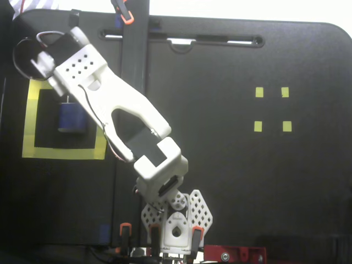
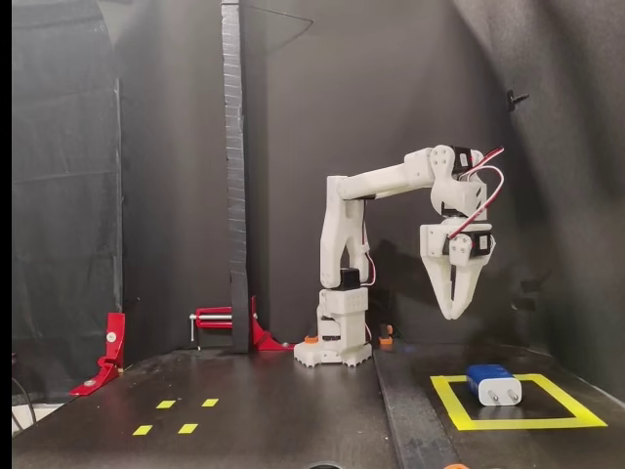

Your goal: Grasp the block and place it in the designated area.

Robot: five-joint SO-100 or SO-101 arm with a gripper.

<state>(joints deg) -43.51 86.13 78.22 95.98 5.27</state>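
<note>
With the small dark blue rounded block (image 2: 492, 384) lying below the closed, empty white fingers (image 2: 453, 315), inside the yellow-tape square (image 2: 452, 408), it could be nudged out if the fingers are lowered.

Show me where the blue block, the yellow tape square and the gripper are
block (image 2: 493, 384), fixed view, its front face
yellow tape square (image 2: 446, 399), fixed view, left tape strip
gripper (image 2: 452, 313), fixed view, between its fingertips
</note>
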